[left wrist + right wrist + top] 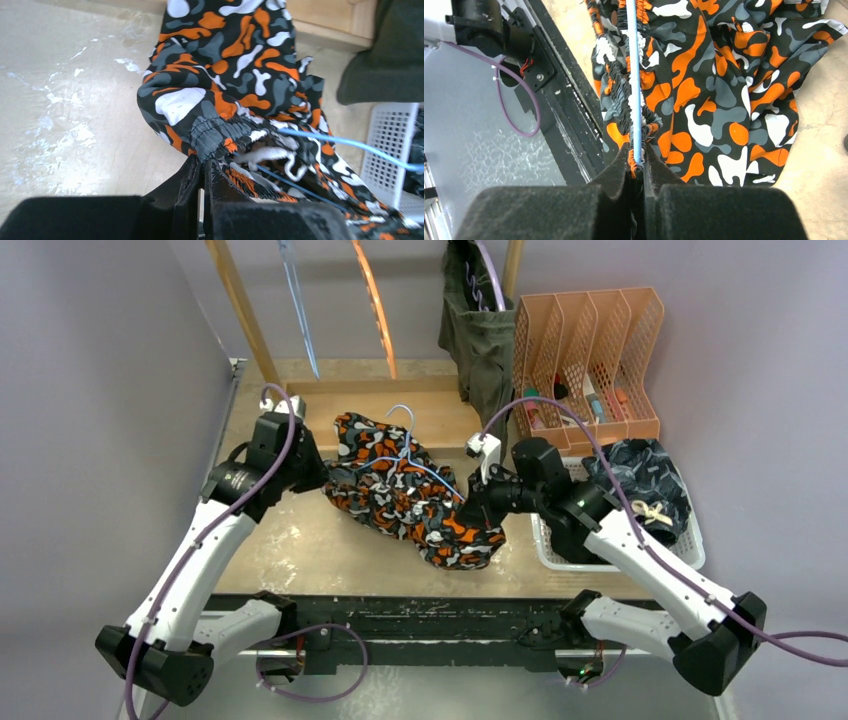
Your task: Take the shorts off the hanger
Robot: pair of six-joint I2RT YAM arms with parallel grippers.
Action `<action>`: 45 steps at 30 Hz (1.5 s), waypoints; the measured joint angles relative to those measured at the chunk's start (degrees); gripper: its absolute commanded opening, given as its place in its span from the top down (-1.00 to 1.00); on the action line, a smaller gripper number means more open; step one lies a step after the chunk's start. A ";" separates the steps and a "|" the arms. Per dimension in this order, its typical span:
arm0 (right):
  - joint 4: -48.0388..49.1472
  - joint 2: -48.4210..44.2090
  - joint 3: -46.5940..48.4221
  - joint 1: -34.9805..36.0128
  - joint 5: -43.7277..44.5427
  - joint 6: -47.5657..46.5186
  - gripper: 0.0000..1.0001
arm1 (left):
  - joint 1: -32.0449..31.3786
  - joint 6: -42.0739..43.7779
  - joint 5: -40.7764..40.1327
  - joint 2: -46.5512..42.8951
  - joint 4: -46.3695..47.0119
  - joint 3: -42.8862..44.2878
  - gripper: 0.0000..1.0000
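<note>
The orange-black-white blotch-patterned shorts (400,495) are held up above the table between my grippers with a light-blue wire hanger (405,445) still threaded through them. My left gripper (322,475) is at their left edge, shut on the elastic waistband (220,132); in the left wrist view the gripper (204,161) pinches the cloth, and the hanger (350,145) runs off to the right. My right gripper (468,508) is at the shorts' right side. In the right wrist view that gripper (639,152) is shut on the hanger's (634,75) wire together with a bit of waistband, with the shorts (724,90) spread beyond.
Olive green shorts (480,340) hang from the wooden rack (245,315) at the back, beside an empty blue hanger (298,310) and an orange one (375,310). An orange file organizer (590,350) stands back right. A white basket (690,552) holds dark patterned shorts (640,475).
</note>
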 measured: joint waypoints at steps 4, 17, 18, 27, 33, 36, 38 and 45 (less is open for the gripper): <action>-0.39 -3.54 -0.96 0.26 -0.26 -0.66 1.00 | -0.26 -0.90 -3.80 1.33 -0.26 -0.63 1.00; -1.79 -7.13 -0.96 0.39 -6.03 -3.34 1.00 | -0.81 -3.87 -13.14 1.73 0.61 0.07 1.00; -1.79 -7.23 -0.96 0.39 -6.08 -3.39 1.00 | -0.85 -3.85 -13.40 1.99 0.72 0.39 1.00; -1.84 -8.96 -1.64 0.39 -6.43 -3.72 1.00 | -1.01 -5.27 -13.20 3.63 1.51 1.14 1.00; -1.62 -12.09 -2.16 0.39 -6.47 -3.69 1.00 | -0.98 -7.21 -11.82 4.42 1.92 1.07 1.00; -1.62 -12.44 -2.27 0.39 -6.19 -3.69 1.00 | -0.55 -7.78 -11.58 4.79 2.12 1.07 1.00; -1.60 -12.35 -2.45 0.39 -6.05 -3.69 1.00 | 0.04 -8.00 -11.54 4.94 2.05 1.07 1.00; -1.07 -12.46 -3.17 0.39 -6.12 -3.56 1.00 | 0.46 -7.87 -11.78 5.57 1.60 1.07 1.00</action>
